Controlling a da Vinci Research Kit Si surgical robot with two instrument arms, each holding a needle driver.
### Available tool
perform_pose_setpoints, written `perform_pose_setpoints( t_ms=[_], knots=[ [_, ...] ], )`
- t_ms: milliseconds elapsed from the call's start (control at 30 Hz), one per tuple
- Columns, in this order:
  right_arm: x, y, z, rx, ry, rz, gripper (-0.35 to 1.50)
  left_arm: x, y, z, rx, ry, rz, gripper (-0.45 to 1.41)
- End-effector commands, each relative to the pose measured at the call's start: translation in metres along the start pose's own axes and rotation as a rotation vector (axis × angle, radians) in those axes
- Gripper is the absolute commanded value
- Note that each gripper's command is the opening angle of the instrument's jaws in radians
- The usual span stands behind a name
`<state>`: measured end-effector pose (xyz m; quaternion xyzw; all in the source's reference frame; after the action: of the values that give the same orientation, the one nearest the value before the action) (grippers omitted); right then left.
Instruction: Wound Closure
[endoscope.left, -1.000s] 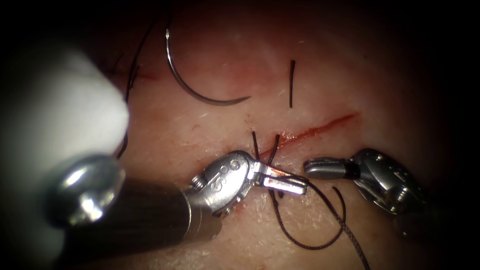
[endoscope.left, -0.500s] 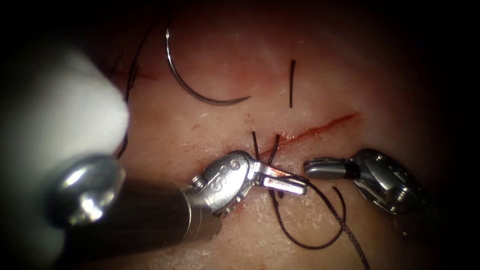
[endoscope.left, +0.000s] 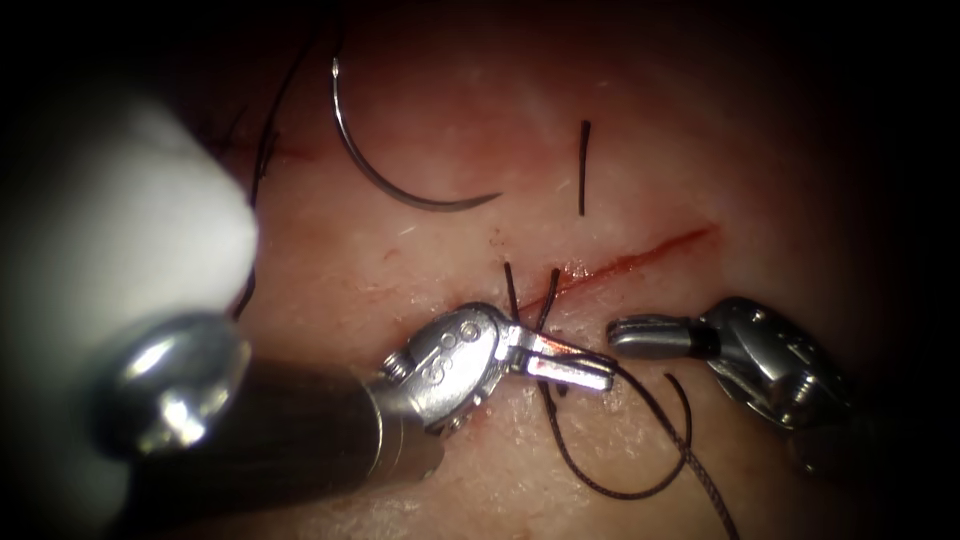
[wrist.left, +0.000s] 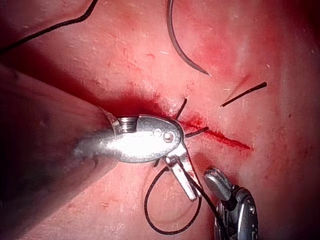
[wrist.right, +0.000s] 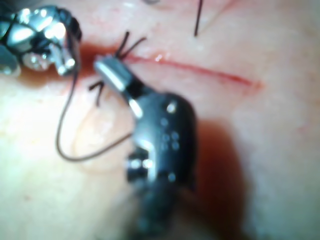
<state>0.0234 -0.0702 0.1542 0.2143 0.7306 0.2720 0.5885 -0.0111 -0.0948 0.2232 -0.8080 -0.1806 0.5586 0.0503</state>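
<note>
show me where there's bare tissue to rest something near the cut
Bare tissue lies right of the short cut thread end, above the red cut. Crowded below: left steel tool, jaws on the dark looped thread, with the right tool beside; curved needle lies loose upper-left.

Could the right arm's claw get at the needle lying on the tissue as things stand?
Probably yes. The needle lies free on the tissue, left of the cut. The right claw is shut and holds nothing; the left claw, on the thread, sits beside the likely path.
</note>
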Motion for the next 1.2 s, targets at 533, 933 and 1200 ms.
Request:
perform_pose_setpoints(
  t_ms=[533, 933, 1200],
  knots=[
    [0.0034, 0.0002, -0.0007, -0.063, -0.041, -0.050, 0.07, -0.0002, 0.0008, -0.0039, 0.059, -0.029, -0.001, -0.45],
    [0.0056, -0.0021, -0.0021, -0.225, -0.535, -0.100, 0.76, 0.0011, 0.0019, -0.0023, 0.208, -0.121, -0.048, -0.45],
    [0.0052, -0.0024, 0.0009, -0.253, -0.575, -0.118, 1.18, 0.0031, 0.0022, 0.0011, 0.248, -0.119, -0.068, -0.45]
  ],
)
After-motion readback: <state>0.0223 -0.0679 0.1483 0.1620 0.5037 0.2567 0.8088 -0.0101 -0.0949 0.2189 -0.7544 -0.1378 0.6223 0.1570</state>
